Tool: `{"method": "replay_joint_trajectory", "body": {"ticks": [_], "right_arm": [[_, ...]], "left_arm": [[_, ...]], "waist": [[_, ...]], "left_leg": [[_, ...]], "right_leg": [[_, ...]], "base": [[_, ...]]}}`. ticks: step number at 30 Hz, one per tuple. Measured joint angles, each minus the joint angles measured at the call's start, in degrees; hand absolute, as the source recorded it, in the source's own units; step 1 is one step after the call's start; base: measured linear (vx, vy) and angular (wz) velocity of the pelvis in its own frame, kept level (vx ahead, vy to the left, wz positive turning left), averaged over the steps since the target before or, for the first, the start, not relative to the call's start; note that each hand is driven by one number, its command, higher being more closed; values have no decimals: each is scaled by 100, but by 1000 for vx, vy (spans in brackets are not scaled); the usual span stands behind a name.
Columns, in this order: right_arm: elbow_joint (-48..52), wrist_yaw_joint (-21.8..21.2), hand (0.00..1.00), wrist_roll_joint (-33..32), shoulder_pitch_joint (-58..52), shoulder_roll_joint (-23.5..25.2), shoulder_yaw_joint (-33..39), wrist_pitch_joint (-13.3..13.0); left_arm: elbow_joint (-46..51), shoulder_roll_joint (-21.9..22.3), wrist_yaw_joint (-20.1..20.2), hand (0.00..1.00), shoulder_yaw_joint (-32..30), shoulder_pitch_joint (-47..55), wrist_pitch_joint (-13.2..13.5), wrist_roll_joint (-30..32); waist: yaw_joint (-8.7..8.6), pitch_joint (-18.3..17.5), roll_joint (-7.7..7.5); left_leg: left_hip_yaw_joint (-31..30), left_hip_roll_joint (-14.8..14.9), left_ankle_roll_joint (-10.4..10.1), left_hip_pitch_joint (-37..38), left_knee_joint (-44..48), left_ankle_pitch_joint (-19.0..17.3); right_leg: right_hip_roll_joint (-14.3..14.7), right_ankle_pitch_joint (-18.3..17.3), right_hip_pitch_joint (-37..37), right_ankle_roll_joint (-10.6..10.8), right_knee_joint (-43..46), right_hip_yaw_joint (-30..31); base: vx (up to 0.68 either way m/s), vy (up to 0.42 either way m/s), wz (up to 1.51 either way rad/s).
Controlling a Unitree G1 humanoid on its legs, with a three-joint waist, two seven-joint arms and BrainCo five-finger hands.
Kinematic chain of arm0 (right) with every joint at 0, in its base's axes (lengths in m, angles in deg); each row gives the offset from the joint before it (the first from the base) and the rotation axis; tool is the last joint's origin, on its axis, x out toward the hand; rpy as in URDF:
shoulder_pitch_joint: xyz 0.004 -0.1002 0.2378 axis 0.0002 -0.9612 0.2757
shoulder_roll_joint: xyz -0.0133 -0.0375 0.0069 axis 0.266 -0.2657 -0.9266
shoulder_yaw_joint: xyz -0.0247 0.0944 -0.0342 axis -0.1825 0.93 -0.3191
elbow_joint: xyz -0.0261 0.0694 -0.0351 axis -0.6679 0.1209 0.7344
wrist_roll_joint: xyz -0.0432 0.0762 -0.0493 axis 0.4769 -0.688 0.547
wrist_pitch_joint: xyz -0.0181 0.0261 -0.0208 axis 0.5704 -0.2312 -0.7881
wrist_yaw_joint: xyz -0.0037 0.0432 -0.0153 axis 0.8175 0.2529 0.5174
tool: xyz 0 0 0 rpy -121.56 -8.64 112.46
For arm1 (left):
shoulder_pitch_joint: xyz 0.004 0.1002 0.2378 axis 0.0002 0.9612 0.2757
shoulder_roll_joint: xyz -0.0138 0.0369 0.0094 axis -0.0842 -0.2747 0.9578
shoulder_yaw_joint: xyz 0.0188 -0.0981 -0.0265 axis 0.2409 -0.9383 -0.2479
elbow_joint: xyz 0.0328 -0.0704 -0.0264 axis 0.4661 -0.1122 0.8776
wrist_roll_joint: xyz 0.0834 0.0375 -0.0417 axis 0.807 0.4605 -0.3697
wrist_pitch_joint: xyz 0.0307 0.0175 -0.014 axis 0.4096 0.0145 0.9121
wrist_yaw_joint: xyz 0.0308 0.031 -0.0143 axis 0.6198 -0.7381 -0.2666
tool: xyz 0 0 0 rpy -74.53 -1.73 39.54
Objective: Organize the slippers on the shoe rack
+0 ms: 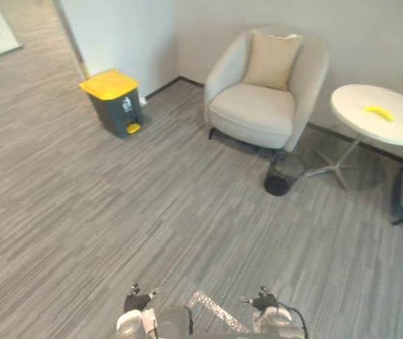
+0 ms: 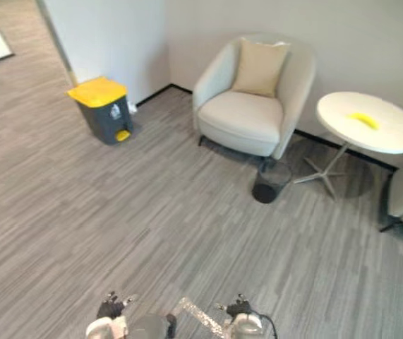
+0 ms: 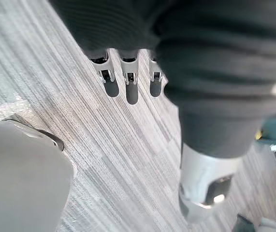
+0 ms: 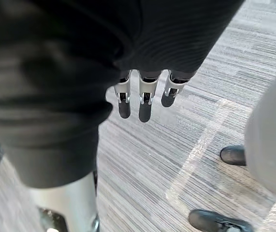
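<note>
I see a grey carpeted floor (image 1: 81, 212). A cream armchair (image 1: 257, 113) stands by the wall. Beside it is a round white table (image 1: 399, 123) carrying a banana (image 1: 378, 111). A yellow-lidded bin (image 1: 114, 102) stands well apart. My left hand (image 3: 131, 87) and right hand (image 4: 145, 104) hang over the floor, fingers (image 3: 111, 86) straight, holding nothing.

I am reading no words or numbers anywhere; the yellow-lidded bin (image 1: 116, 116) is carrying a small pale label (image 1: 127, 104), too small to read.
</note>
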Motion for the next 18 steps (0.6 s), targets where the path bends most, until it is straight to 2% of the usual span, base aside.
{"method": "replay_joint_trajectory", "body": {"ticks": [1,2,3,4,5,7,8,10,11,12,13,15,16,17,18], "right_arm": [[45,-5,0,1,-91,-3,8,-25],[44,-1,0,0,-90,-3,8,-42],[34,-17,0,-1,-99,-3,6,-64],[17,-20,0,1,-96,-4,18,-92],[12,-25,0,4,-95,-4,41,-99],[-42,-69,0,18,-57,-41,122,-113],[-56,-72,0,22,-51,-53,121,-116],[-176,-80,0,97,23,-81,171,-144],[-235,-80,0,105,54,-117,299,-159],[-248,-77,0,103,53,-130,327,-159],[-296,-75,0,102,73,-194,346,-163],[-303,-72,0,98,80,-198,354,-163],[-302,-71,0,91,88,-202,368,-163],[-298,-68,0,82,95,-199,389,-162],[-258,-60,0,51,95,-202,380,-158]], "left_arm": [[-41,3,2,0,22,8,-6,6],[-54,1,3,0,21,9,-7,7],[-148,-29,16,0,22,16,-18,22],[-213,-79,56,0,48,6,-27,12],[-237,-103,76,0,67,-7,-22,-4],[-366,-264,120,0,346,-78,-19,-27],[-418,-302,122,0,420,-103,-19,-27],[-598,-444,132,0,645,-221,-27,-30],[-626,-439,137,0,659,-224,-29,-28],[-625,-425,136,0,654,-224,-28,-30],[-623,-352,122,0,647,-224,-23,-22],[-619,-338,120,0,644,-224,-20,-23],[-603,-325,120,0,643,-226,-18,-22],[-497,-298,120,0,607,-224,-20,-17],[-385,-273,103,0,572,-211,-21,-21]], "waist": [[-1,6,33],[3,2,31],[-34,-29,57],[-32,-48,33],[-34,-58,20],[-79,-63,9],[-91,-63,3],[-142,-55,-93],[-162,-40,-40],[-164,-42,-28],[-160,-36,68],[-165,-20,96],[-164,-19,119],[-148,13,98],[-121,68,140]], "left_leg": [[285,52,36,200,-83,-97],[320,59,41,244,-94,-101],[637,143,67,405,-191,-146],[815,206,71,552,-325,-145],[878,232,71,606,-366,-145],[995,390,65,623,-405,-141],[987,404,64,623,-404,-140],[733,283,25,666,-366,-142],[479,278,-84,731,-414,-70],[436,287,-88,749,-431,-68],[375,385,-107,794,-453,-76],[380,469,-200,763,-330,-131],[381,540,-298,680,-83,-190],[366,677,-350,367,652,-225],[360,823,-357,48,1505,-205]], "right_leg": [[-33,-63,-162,67,477,-63],[-36,-69,-196,77,569,-89],[-65,-77,-359,81,860,-266],[-200,-78,-452,88,838,-810],[-263,-91,-487,109,816,-1020],[-496,-51,-565,59,351,-2217],[-507,12,-562,18,181,-2356],[-487,541,-469,-37,-354,-2439],[-435,571,-353,-63,-499,-2414],[-418,571,-322,-63,-548,-2400],[-304,604,-215,-98,-752,-2352],[-217,623,-145,-124,-856,-2338],[-143,623,-115,-132,-911,-2308],[-63,590,-78,-188,-942,-2226],[32,551,-20,-250,-922,-2075]], "base": [[114,159,-112],[101,139,-108],[105,105,-99],[132,79,-97],[171,18,-81],[211,-68,-56],[144,-98,-28],[121,-152,-12],[127,-156,-8],[143,-186,-18],[72,-126,-16],[65,-118,-11],[47,-91,-16],[77,-97,-38],[42,-60,-41]]}}
